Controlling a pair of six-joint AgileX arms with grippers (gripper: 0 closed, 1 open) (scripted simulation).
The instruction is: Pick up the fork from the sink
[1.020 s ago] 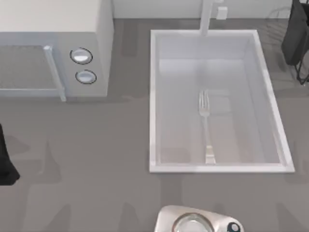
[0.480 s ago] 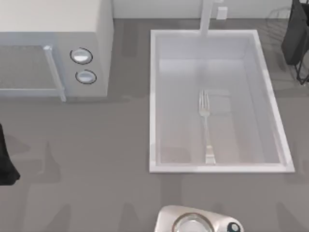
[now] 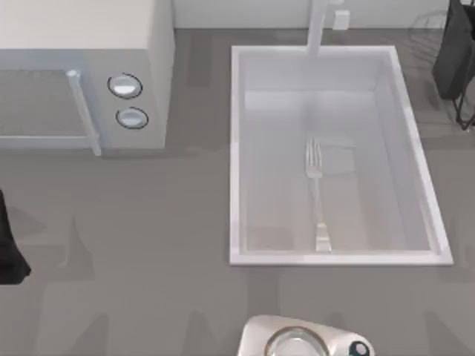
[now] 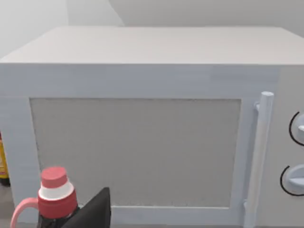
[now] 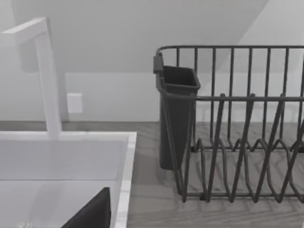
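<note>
Fork (image 3: 315, 194): lies flat on the bottom of the sink, about at the basin's middle, tines toward the tap, broad handle end close to the near wall. Nothing touches it.

Sink (image 3: 235, 156): large pale basin set in the grey desk (image 3: 148, 245), right of centre in the top view. The right wrist view shows one corner of its rim (image 5: 124, 180) and part of the inner wall.

Tap (image 3: 318, 26): white upright at the sink's far edge; the right wrist view shows its bent spout (image 5: 45, 71) from the side.

Microwave (image 3: 141, 74): at the top view's left, two round knobs facing the near side of the desk. The left wrist view shows its door front on, with the mesh window (image 4: 135, 152) and the upright handle (image 4: 259, 156).

Dish rack (image 5: 237, 142): dark wire rack with a dark cutlery cup (image 5: 176, 114), seen in the right wrist view; the top view shows a piece of it at the far right edge (image 3: 456, 59).

Bottle (image 4: 52, 199): red cap, pink handle, in front of the microwave door in the left wrist view.

Kettle-like appliance (image 3: 304, 337): at the near edge of the desk in the top view.

Left arm: parked at the top view's left edge; state of its jaws cannot be told.

Right arm: parked at the right, by the rack; state of its jaws cannot be told.
</note>
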